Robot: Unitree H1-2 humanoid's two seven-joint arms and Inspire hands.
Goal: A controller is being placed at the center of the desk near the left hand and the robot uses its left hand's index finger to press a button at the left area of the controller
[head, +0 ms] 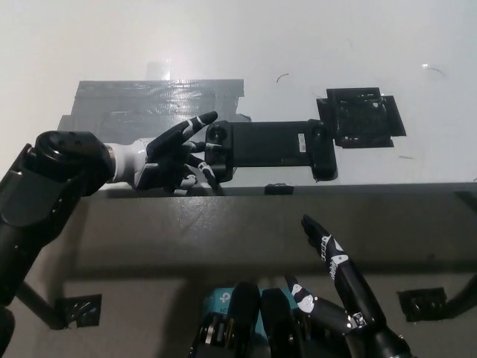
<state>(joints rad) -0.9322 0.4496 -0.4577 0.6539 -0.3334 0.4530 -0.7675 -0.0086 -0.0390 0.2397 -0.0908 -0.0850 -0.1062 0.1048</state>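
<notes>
The controller (268, 150) is lying flat on the white surface (223, 45) close to its near edge, long side running left to right, with a patch of grey tape (134, 104) to its left and a black square pad (360, 118) just beside its right end. So the placing part of the task looks done, and what is left is the press itself, or its completion. The left hand (173, 158) is reaching in from the left at the controller's left grip, holding nothing; its index finger (192, 124) is stretching out toward the top of that grip, while the other fingers are curling down and crowding against the grip's near side. Whether the fingertip is actually pressing a button, merely touching the casing, or hovering just short cannot be made out from this steep angle. The forearm is coming up diagonally from the lower left across the surface edge, hand tilted downward. The right hand (339, 280) is resting below the surface edge at the lower right, empty, with fingers extended and slightly apart.
</notes>
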